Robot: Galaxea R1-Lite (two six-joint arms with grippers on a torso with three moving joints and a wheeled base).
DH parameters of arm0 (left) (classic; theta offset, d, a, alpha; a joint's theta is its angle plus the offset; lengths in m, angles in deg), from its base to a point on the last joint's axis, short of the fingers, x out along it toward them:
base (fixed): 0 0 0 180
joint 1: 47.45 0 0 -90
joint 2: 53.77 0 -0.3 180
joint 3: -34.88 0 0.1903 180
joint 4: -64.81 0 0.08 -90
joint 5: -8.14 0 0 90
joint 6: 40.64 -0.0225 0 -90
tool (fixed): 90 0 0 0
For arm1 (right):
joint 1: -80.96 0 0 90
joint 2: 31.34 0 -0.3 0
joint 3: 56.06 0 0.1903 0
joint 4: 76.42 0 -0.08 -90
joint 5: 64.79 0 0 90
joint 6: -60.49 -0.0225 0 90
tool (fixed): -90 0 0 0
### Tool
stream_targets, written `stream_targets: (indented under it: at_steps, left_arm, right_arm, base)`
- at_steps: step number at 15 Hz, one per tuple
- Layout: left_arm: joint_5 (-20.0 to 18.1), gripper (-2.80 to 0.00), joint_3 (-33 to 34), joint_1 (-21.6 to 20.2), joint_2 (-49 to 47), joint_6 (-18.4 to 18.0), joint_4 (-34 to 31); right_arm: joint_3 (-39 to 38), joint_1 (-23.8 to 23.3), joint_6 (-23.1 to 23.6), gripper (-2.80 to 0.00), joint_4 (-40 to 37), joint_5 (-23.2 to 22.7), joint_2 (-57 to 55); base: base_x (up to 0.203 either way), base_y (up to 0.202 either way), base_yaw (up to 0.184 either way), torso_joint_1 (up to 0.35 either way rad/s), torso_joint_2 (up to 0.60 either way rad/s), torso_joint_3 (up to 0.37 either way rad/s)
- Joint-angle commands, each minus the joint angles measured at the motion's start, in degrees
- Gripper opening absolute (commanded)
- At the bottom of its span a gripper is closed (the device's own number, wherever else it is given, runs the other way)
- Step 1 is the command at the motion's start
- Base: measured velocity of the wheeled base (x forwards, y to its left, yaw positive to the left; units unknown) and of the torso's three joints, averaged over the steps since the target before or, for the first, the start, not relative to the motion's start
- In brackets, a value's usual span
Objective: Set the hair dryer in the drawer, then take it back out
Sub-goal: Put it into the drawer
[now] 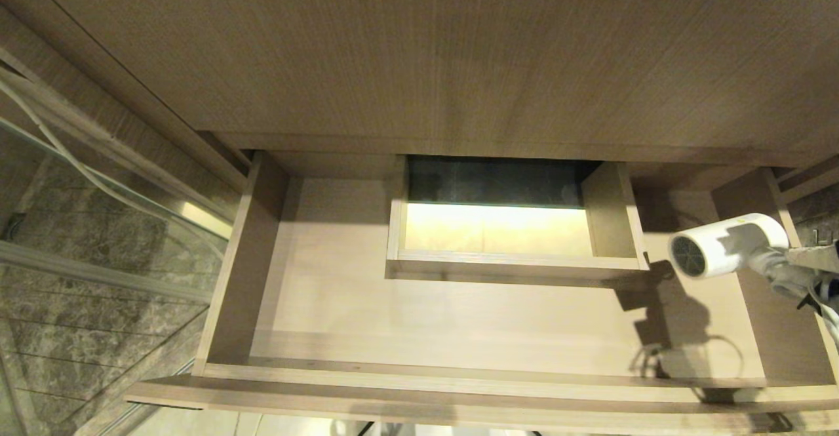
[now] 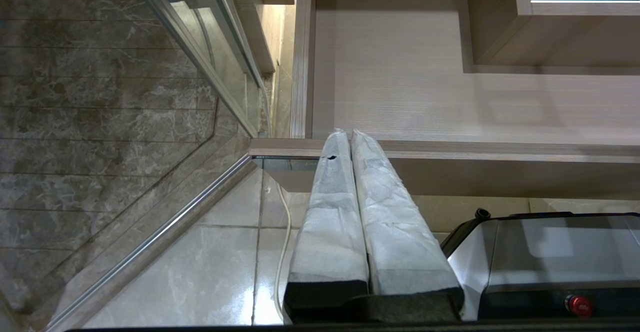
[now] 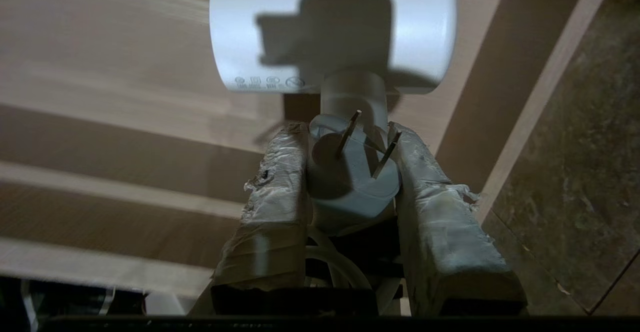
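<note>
Tan wood: open drawer fills the head view, pulled out under a vanity tabletop of the same grain; floor bare and pale.
Task item: white hair dryer is in the air over the drawer's right end, near the right side wall, barrel level, dark mesh grille facing the robot's left. Not touching the floor yet.
R pincer: right pincer clenched on the dryer's handle, w/ the white plug trapped betw. its taped fingers, prongs sticking up toward the camera. Cord loops back behind the pads.
L pincer: left pincer parked low outside the drawer front, fingers pressed together, holding nothing.
Step in hand (judged): lowering the dryer into the drawer; first half of the task not done.
How to do it well: come down slow, keep the barrel clear of the right wall, set it flat on open floor, let go only once it rests.
In the way: raised boxed cutout at drawer centre-rear, just left of the dryer; avoid swinging the barrel into its corner.
Risk: loose cord could snag on the drawer edge; round barrel may roll when freed.
Around: marble-look wall and glass panel on the robot's left; tiled floor below.
</note>
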State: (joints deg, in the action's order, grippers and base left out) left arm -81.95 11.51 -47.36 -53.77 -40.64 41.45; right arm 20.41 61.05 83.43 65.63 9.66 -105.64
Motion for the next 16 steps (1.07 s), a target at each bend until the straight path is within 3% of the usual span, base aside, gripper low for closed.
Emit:
stream_targets:
  at_steps: [1,6,14,15,16]
  left_arm:
    - [0.0,-2.8,0.1,0.0,0.0,0.0,0.0]
    - [0.0,-2.8,0.1,0.0,0.0,0.0,0.0]
    - [0.0,-2.8,0.1,0.0,0.0,0.0,0.0]
    - [0.0,-2.8,0.1,0.0,0.0,0.0,0.0]
    - [-0.1,-2.8,0.1,0.0,0.0,0.0,0.0]
  right_arm:
    - [3.2,-2.2,0.1,-2.8,1.4,0.6,-9.3]
    - [5.6,-2.7,0.2,-2.8,13.1,1.0,-20.9]
    - [14.4,-2.7,2.8,-2.8,23.7,1.3,-36.4]
    - [15.4,-2.7,3.4,0.0,25.8,1.5,-37.7]
    - [15.4,-2.7,4.2,0.0,27.0,1.7,-38.0]
  base:
    - [0.0,0.0,0.0,0.0,0.0,0.0]
    - [0.0,0.0,0.0,0.0,0.0,0.0]
    - [0.0,0.0,0.0,0.0,0.0,0.0]
    - [0.0,0.0,0.0,0.0,0.0,0.0]
    - [0.0,0.0,0.0,0.0,0.0,0.0]
